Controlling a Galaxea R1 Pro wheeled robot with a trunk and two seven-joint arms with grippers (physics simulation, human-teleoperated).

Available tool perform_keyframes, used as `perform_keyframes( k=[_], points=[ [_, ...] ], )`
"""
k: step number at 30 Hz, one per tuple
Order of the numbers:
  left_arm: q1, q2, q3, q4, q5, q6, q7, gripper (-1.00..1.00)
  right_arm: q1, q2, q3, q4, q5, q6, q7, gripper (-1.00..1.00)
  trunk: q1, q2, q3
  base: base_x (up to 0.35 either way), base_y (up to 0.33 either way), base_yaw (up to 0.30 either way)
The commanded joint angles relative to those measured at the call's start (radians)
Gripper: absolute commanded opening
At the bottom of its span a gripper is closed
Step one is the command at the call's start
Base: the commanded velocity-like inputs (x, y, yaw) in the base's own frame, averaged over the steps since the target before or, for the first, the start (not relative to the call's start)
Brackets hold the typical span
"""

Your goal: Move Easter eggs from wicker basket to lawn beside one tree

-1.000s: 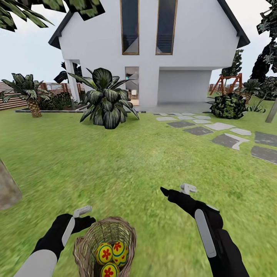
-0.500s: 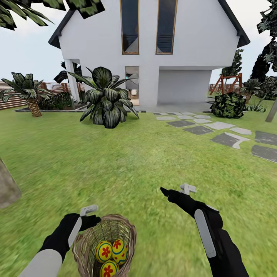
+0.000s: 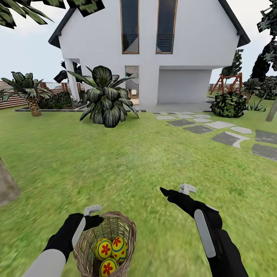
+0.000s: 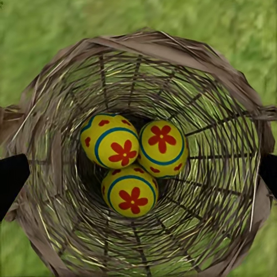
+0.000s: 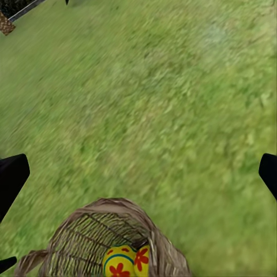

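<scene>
Three Easter eggs (image 4: 134, 163) lie touching one another at the bottom of the wicker basket (image 3: 127, 231), which stands on the lawn (image 3: 127, 161) close before me. My left gripper (image 3: 92, 214) hangs above the basket's rim, its fingers spread wide. My right gripper (image 3: 177, 189), also spread and holding nothing, hovers over bare grass beside the basket.

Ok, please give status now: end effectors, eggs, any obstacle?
Left end effector open above round tan wicker basket. Right end effector open, over grass. Three yellow flowered eggs in basket. Nothing blocking.
</scene>
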Motion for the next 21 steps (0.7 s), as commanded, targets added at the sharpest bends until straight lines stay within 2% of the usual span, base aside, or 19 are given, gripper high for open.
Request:
perform_keyframes(
  k=[1, 16, 21],
  points=[
    [-0.001, -0.002, 0.005, -0.002, 0.005, 0.004, 0.007, 1.00, -0.001, 0.001, -0.003, 0.000, 0.002, 0.006, 0.006, 1.00, 0.004, -0.008, -0.004, 0.000, 0.000, 0.000],
    [0.000, -0.018, 0.004, 0.015, 0.006, -0.006, 0.035, 1.00, -0.001, 0.001, -0.003, 0.000, 0.002, 0.006, 0.006, 1.00, 0.061, -0.113, -0.051, 0.000, 0.000, 0.000],
    [-0.001, -0.042, 0.004, 0.022, 0.005, -0.006, 0.102, 1.00, -0.001, 0.001, -0.003, 0.000, 0.002, 0.006, 0.006, 1.00, 0.081, -0.148, -0.067, 0.000, 0.000, 0.000]
  ],
)
